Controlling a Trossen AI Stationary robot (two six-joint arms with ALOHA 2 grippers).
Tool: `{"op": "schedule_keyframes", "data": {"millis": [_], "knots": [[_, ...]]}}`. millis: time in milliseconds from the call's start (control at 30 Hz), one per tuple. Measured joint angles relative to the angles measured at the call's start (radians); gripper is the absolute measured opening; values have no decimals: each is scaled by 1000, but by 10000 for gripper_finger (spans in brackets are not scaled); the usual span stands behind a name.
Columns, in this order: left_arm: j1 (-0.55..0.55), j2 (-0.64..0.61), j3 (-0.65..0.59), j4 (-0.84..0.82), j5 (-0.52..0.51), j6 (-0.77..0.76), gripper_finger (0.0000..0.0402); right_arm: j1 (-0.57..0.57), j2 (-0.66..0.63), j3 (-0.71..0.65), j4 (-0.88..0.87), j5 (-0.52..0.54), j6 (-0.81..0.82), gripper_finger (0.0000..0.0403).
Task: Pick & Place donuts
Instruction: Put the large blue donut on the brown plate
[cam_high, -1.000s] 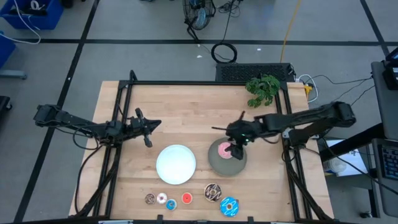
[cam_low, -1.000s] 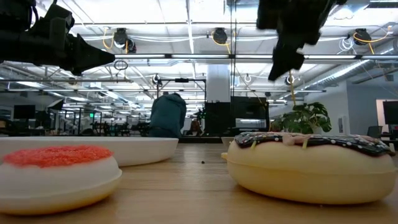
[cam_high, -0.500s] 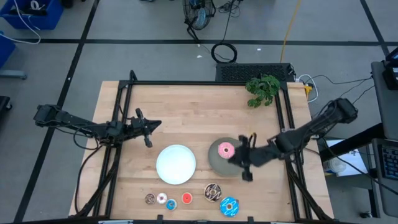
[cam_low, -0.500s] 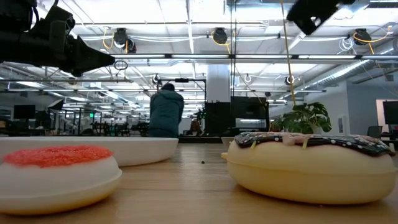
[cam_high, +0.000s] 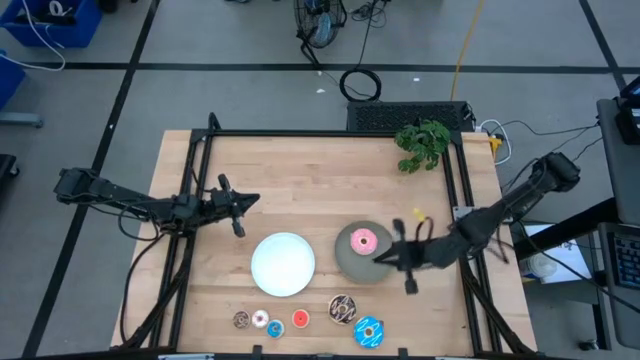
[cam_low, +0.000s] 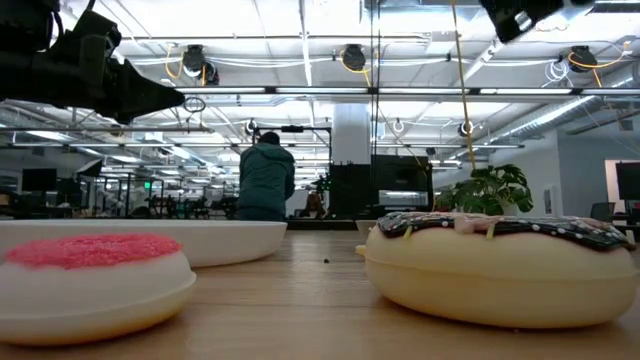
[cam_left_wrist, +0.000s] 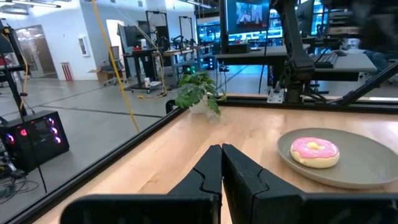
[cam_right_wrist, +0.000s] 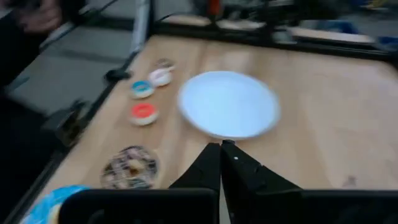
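Observation:
The pink donut (cam_high: 363, 241) (cam_left_wrist: 314, 152) lies flat on the grey plate (cam_high: 345, 262) (cam_left_wrist: 367, 171). Along the near edge on the bare table lie the sprinkled chocolate donut (cam_high: 342, 309) (cam_right_wrist: 130, 167) (cam_low: 500, 265), the blue donut (cam_high: 368, 332), and the brown (cam_high: 241, 320), white (cam_high: 260, 320), blue (cam_high: 275, 329) and red (cam_high: 300, 319) (cam_low: 95, 275) mini donuts. My right gripper (cam_high: 380, 258) (cam_right_wrist: 221, 146) is shut and holds nothing. It hangs above the grey plate's right rim, pointing left. My left gripper (cam_high: 255, 199) (cam_left_wrist: 222, 149) is shut with nothing in it, held above the table's left half.
A white plate (cam_high: 283, 264) (cam_right_wrist: 229, 104) lies left of the grey plate, with nothing on it. A small green plant (cam_high: 423, 143) stands at the far right corner. Black frame rails run along the table's left and right sides. A person (cam_low: 265, 180) stands far off in the room.
My right gripper has drawn back from over the pink donut toward the table's right and near edges and has risen. The pink donut stays flat on the grey plate.

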Motion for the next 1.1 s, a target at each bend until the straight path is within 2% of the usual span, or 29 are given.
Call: {"op": "schedule_keyframes", "data": {"millis": [200,367,500,667,933,1100], "knots": [[0,0,0,-9,0,1,17,0,-210,-273,312,16,-14,1],[0,0,0,-8,0,1,17,-2,-348,-450,431,18,-13,0],[0,0,0,-6,0,0,17,-2,-447,-542,506,24,-35,0],[0,0,0,-3,0,0,17,-2,-505,-601,573,24,-109,0],[0,0,0,-4,0,-3,17,-2,-490,-606,582,23,-86,0],[0,0,0,-4,0,-4,17,-1,-470,-606,650,-12,-54,0]]}}
